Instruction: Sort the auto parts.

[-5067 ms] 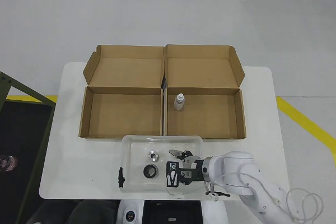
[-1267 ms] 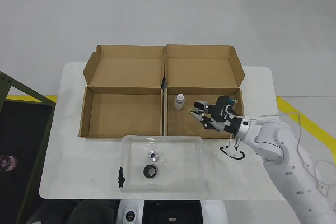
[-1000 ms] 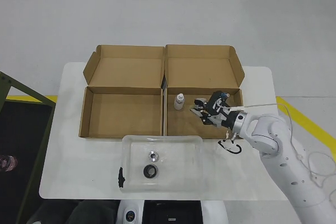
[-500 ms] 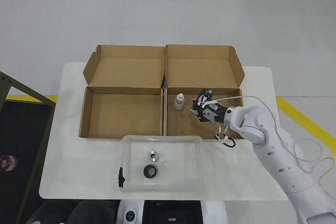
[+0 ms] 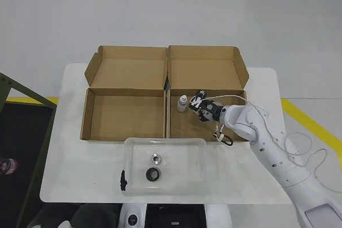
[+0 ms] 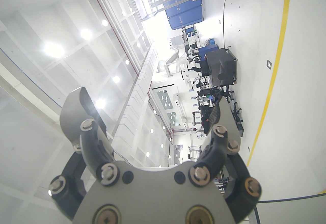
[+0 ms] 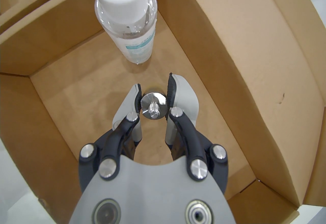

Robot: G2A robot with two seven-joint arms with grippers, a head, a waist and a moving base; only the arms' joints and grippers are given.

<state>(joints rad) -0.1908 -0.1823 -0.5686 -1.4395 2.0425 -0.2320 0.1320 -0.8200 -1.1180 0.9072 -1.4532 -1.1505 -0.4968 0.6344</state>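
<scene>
Your left gripper (image 6: pixel 147 102) is aimed out across the hall, its fingers spread wide apart. On the white table (image 5: pixel 74 171), the left cardboard box (image 5: pixel 84 117) sits at the far left with its lid folded back. Nearer you, along the table's near edge, sits the clear tray (image 5: pixel 200 171). It holds a small silver part (image 5: pixel 155 158) left of centre and a black ring (image 5: pixel 153 174) just on the near side of it, the two close but apart. A small black piece (image 5: pixel 123 181) sits at the tray's near-left corner, too small to make out.

Moving right, the right cardboard box (image 5: pixel 246 119) butts against the left one, lid also back. A clear bottle with a white cap (image 5: pixel 183 103) stands upright in its far-left corner, close to the dividing wall. Just right of the bottle, your right gripper (image 5: pixel 202 107) is over that box.

From the wrist, the right gripper (image 7: pixel 154 87) is clamped on a round metal part with a stud (image 7: pixel 152 107), one pad on each side of the disc. The bottle (image 7: pixel 127 13) stands just beyond the fingertips, not touching them, and the box walls (image 7: pixel 216 31) rise around it. You can't tell whether the part rests on the box floor or hangs just above it.
</scene>
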